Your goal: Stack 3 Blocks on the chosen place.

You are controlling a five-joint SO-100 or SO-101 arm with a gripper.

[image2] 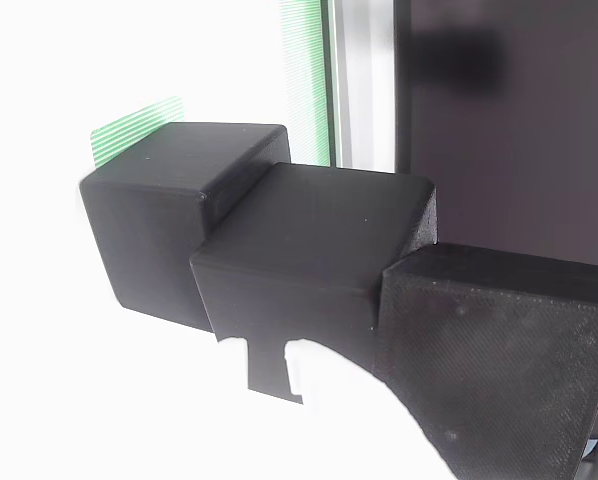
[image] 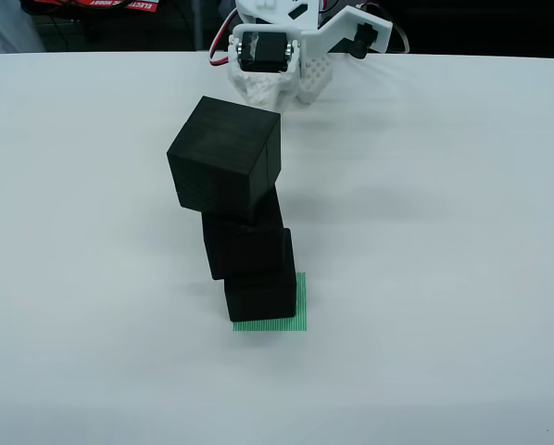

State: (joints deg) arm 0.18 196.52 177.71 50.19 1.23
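Observation:
Three black blocks stand stacked on the chosen place, a green striped patch (image: 300, 317), in the view from the front. The bottom block (image: 261, 295) covers most of the patch. The middle block (image: 245, 243) sits on it, and the top block (image: 223, 158) rests slightly twisted and offset. In the close view from above, the top block (image2: 499, 350) is nearest, then the middle block (image2: 299, 260) and the bottom block (image2: 154, 230), with the green patch (image2: 129, 130) peeking out beside it. My white gripper (image: 288, 97) is pulled back at the table's far edge, well away from the stack, its fingers together and holding nothing.
The white table (image: 444, 232) spreads on all sides of the stack. A dark area with red items (image: 92, 5) lies beyond its far edge. In the close view from above, a dark surface (image2: 509, 120) borders the table, and a green striped strip (image2: 304, 80) lies along that edge.

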